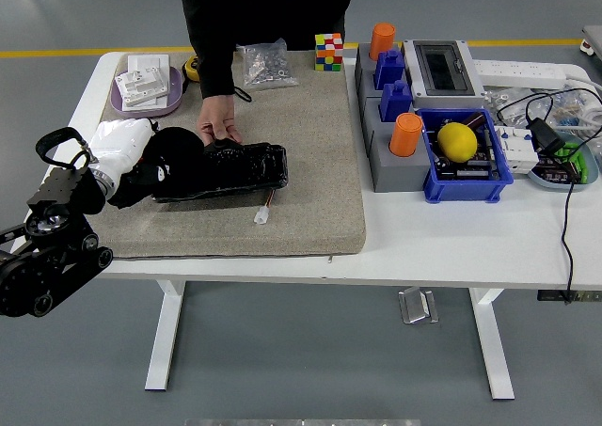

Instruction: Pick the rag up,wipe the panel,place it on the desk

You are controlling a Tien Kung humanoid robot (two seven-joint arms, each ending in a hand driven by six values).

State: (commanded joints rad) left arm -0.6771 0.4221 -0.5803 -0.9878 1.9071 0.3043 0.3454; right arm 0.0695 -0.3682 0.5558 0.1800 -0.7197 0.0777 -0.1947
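A black panel [240, 167] lies on the beige mat [310, 144] at the table's left. My left hand [120, 150], white-covered, comes in from the left and is shut on a black rag [172, 160]. It presses the rag on the panel's left end. A person at the far side rests a hand [218, 122] on the panel's far edge and holds it in place. My right hand is out of view.
A small white connector [262, 215] lies on the mat just in front of the panel. A purple tray [143, 99], a bag of screws [264, 64] and a colour cube [328, 52] stand at the back. Grey block [388, 158] and blue bin with a yellow fruit [457, 141] stand right.
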